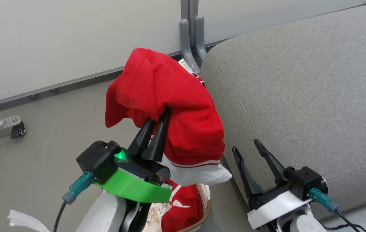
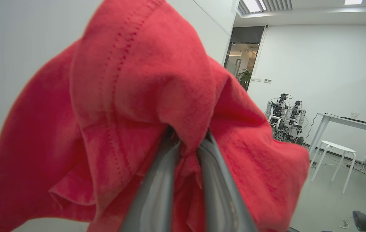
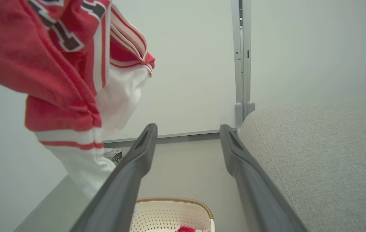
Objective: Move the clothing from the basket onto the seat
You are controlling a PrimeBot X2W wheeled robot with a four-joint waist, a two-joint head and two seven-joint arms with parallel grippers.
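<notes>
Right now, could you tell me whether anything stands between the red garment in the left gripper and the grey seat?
Nothing visible does. The left gripper holds the red garment up over the basket, beside the seat. The open right gripper sits lower, by its side, off that path.

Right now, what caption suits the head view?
Left gripper holds a red garment above the basket beside the seat; right gripper open.

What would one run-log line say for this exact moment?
left gripper: shut on red garment, above basket | right gripper: open, empty | second red garment: in basket | seat: right of basket
</notes>
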